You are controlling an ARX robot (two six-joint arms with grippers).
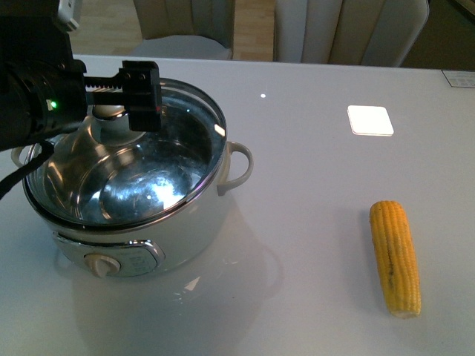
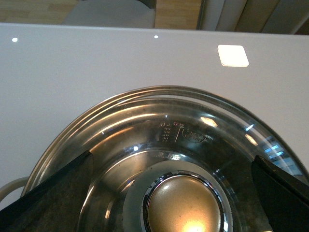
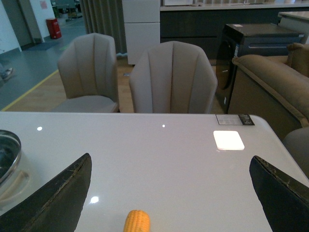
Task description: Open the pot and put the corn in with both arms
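A white counter [image 1: 312, 185] is seen, its far edge lined by pale upholstered chairs [image 3: 171, 77]. Most of its surface is bare: a broad open stretch runs from the middle to the right edge, broken only by the corn and a bright square patch of reflected light [image 1: 369, 120] toward the far right corner. The pot [image 1: 200, 222] is set at the left side, toward the far edge, with its control dial [image 1: 102, 263] turned toward the camera and one cream loop handle [image 1: 239, 167] pointing to the open middle of the counter. It is covered by a glass lid [image 1: 171, 148] with a steel rim, through which the shiny inner bowl can be seen; whether the lid sits quite flat cannot be told. The left gripper [image 2: 172, 157] is held over the lid, its fingers spread wide on either side of the rounded metallic lid knob [image 2: 186, 205] and apart from it, so nothing is grasped. The corn [image 1: 395, 256] is laid well apart from the pot, near the right near corner, lengthwise from far to near; it is yellow-orange, husked, with even rows of kernels and a pale cut end toward the near edge. The right gripper [image 3: 170, 157] is seen only in its own wrist view, spread wide and empty above the counter, with the tip of the corn just below it.
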